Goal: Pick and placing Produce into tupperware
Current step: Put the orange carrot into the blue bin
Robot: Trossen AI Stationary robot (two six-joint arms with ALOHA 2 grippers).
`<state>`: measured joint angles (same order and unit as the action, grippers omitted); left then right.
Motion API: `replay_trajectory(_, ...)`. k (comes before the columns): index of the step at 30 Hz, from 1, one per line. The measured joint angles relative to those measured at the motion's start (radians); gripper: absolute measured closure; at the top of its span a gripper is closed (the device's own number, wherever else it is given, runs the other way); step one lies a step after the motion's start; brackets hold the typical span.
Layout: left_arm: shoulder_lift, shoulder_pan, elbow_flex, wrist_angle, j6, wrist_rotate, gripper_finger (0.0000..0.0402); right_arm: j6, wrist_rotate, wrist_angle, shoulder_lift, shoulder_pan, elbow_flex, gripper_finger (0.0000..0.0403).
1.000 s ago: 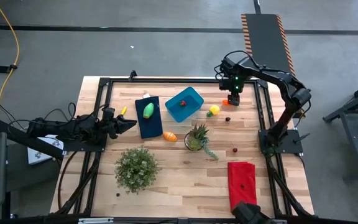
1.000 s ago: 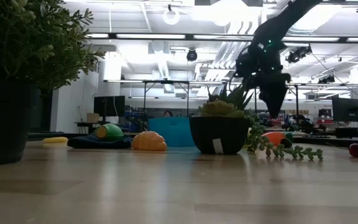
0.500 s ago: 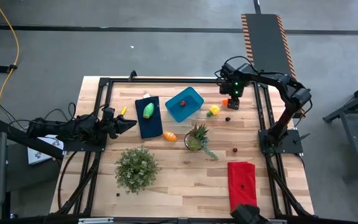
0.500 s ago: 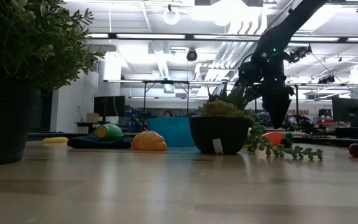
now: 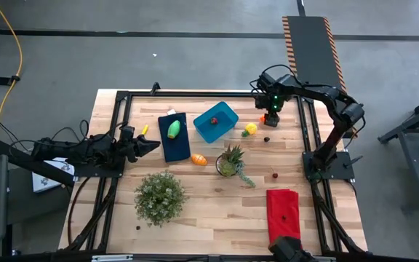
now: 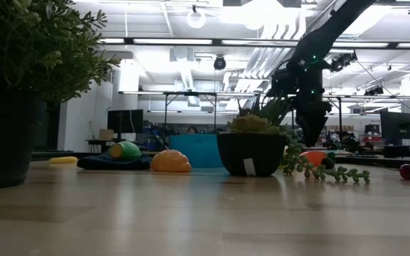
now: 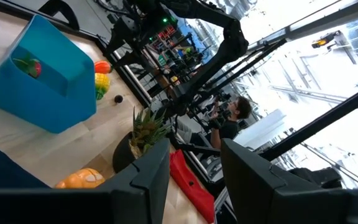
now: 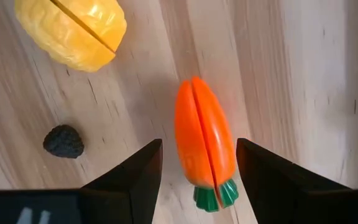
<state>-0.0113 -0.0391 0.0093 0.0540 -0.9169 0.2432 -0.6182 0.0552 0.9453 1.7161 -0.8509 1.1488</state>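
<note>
Right wrist view: the right gripper (image 8: pixel 197 163), fingers apart, straddles the carrot (image 8: pixel 204 144); the lemon (image 8: pixel 73 30) is cut off.

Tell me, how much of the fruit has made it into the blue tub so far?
One small red piece lies in the tupperware. The right hand is open above the carrot, which lies on the table. The lemon, green oval and orange oval lie outside the tub. The left hand waits at the table's left edge.
</note>
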Motion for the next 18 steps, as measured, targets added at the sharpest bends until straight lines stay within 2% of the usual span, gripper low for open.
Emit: replay_trajectory(18,0.000,0.000,0.000,-0.001,-0.005,-0.007,0.0270,-0.010,0.001,-0.008,0.000,-0.009,0.000,0.0206)
